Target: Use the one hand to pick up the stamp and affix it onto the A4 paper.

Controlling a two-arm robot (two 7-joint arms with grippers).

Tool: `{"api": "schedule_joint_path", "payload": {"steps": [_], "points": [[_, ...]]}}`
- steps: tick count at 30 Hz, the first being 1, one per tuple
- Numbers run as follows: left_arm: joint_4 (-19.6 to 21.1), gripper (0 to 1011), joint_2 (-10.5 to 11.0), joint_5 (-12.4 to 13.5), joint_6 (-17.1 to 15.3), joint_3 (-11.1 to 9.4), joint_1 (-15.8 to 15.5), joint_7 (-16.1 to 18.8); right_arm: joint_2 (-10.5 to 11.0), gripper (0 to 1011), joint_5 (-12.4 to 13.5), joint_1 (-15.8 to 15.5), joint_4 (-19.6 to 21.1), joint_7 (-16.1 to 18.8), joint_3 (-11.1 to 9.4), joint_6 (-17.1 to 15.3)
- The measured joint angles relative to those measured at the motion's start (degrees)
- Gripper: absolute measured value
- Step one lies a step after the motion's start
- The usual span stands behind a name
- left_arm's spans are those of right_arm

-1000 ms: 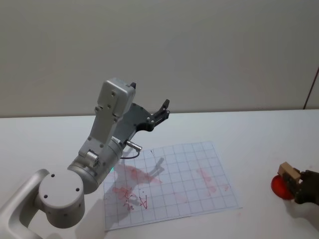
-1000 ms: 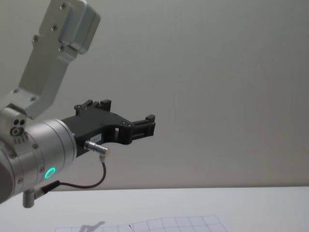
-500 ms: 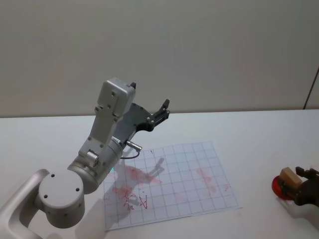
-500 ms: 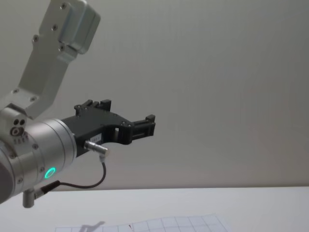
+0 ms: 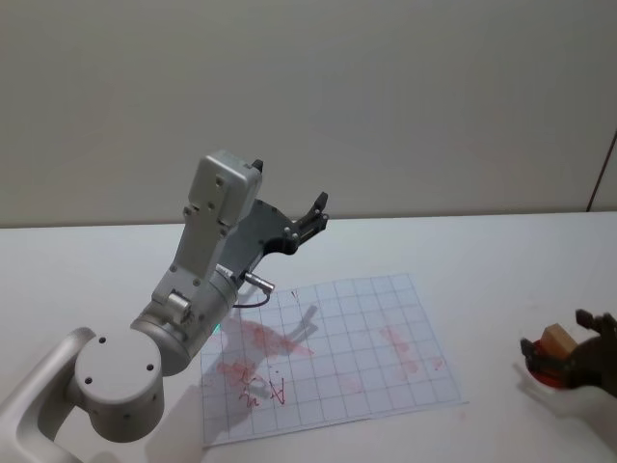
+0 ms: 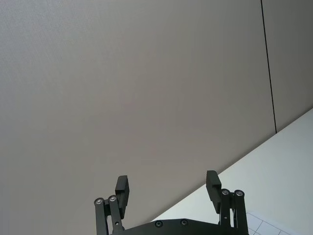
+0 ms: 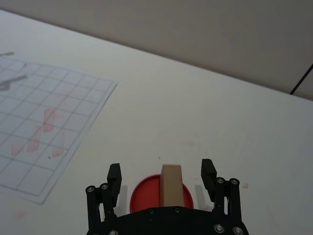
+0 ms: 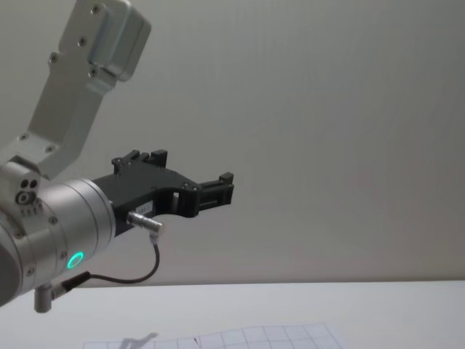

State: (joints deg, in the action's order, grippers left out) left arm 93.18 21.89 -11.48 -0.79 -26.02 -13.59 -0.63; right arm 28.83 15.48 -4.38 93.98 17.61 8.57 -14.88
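Paper (image 5: 333, 357) lies flat on the table (image 5: 482, 260) in front of the robot, its long axis running left to right and skewed a little, with red smudges already on its grid. Above its left part the left gripper (image 5: 313, 214) hangs parked in the air, jaws spread and empty, pointing up and away toward the wall.

Well to the right of the sheet, near the table's right edge, the stamp (image 7: 171, 186) lies on a red round pad (image 7: 142, 198). Its long axis is level, with the printing face down on the pad and the tan block as handle. It looks like a small, stiff, light wooden piece, probably easy to tip, with an inky bottom best left untouched. The sensible hold is across the two flat sides of the block, above the pad.

The right gripper (image 7: 161, 175) sits right at it, jaws wide apart, one on either side of the block, with gaps showing on both sides, so nothing is gripped now.
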Motion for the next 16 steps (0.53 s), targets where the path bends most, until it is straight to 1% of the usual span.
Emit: {"api": "schedule_joint_path", "payload": {"steps": [4,5,6,11,12,16], "points": [[0.0,1001,0.0,0.0,0.0,0.0,0.0,0.0,-1.5,1001,0.1,0.6,1.2,-2.2,0.7,2.1],[0.0,1001,0.0,0.0,0.0,0.0,0.0,0.0,-2.2,1001,0.2,0.8,1.7,-3.1,1.0,3.0],[0.0,1001,0.0,0.0,0.0,0.0,0.0,0.0,-2.2,1001,0.2,0.8,1.7,-3.1,1.0,3.0],[0.0,1001,0.0,0.0,0.0,0.0,0.0,0.0,-5.3,1001,0.5,2.0,4.0,-7.6,2.4,7.1],[0.0,1001,0.0,0.0,0.0,0.0,0.0,0.0,-5.3,1001,0.5,2.0,4.0,-7.6,2.4,7.1],[0.0,1001,0.0,0.0,0.0,0.0,0.0,0.0,-7.3,1001,0.8,2.7,5.6,-10.7,3.4,10.0]]}}
